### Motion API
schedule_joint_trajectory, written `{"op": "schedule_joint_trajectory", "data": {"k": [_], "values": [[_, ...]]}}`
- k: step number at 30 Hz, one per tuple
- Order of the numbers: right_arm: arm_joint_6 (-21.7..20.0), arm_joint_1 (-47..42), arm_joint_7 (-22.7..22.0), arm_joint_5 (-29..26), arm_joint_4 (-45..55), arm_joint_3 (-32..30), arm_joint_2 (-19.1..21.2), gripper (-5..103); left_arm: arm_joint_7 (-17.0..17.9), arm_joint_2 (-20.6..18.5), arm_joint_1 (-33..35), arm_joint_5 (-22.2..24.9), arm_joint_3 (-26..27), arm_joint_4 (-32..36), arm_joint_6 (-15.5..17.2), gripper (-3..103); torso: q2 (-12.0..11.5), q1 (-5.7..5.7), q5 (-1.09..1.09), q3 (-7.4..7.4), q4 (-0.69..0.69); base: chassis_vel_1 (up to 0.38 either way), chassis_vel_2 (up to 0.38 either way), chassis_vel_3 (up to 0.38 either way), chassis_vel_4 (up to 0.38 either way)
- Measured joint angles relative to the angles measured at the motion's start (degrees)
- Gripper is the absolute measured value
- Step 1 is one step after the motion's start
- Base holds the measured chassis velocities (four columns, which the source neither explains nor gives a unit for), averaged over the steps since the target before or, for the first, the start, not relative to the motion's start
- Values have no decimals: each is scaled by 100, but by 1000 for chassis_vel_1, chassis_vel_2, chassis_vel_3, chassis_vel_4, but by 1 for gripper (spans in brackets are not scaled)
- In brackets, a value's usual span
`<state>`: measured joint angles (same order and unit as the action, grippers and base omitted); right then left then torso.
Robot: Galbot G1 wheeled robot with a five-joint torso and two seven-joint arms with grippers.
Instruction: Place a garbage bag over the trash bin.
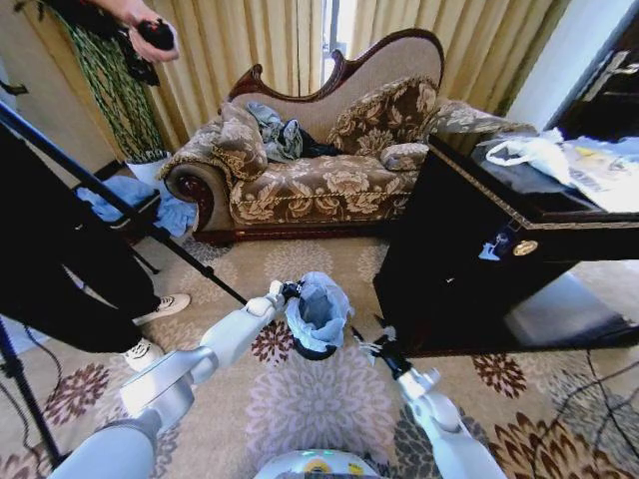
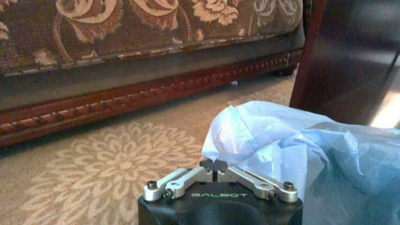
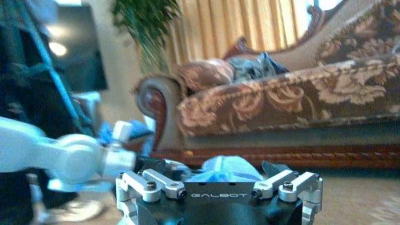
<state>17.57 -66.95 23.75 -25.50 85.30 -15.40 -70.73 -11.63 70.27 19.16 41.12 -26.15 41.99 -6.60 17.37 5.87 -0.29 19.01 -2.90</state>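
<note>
Head view | left claw pinching garbage bag rim (carpet free)

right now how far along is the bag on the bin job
Partly done. The garbage bag already sits bunched over the top of the trash bin, whose black base shows beneath it. In hand: the left gripper is pinched shut on the bag's edge, at the bin's left side. The right gripper is open just right of the bin. Left: spreading the bag evenly around the rim.

Floral sofa (beige curtains behind), patterned carpet, dark cabinet.
</note>
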Motion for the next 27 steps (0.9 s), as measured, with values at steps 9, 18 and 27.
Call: {"op": "schedule_joint_trajectory", "data": {"k": [9,18,27], "values": [[-1689,1005,-1435,-1056,-493,526,66,89,-87,-169,58,11,7,211,8,0,-1,1,1,2,3,0,0,0,0],[-3628,1147,-2167,-2918,-390,460,411,89,-207,-350,37,36,9,400,37,0,-1,1,-1,2,-1,0,0,0,0],[-4573,1590,-3126,-5429,-431,338,235,87,-351,-513,-24,92,4,565,35,0,-1,0,1,1,1,0,0,0,0]]}}
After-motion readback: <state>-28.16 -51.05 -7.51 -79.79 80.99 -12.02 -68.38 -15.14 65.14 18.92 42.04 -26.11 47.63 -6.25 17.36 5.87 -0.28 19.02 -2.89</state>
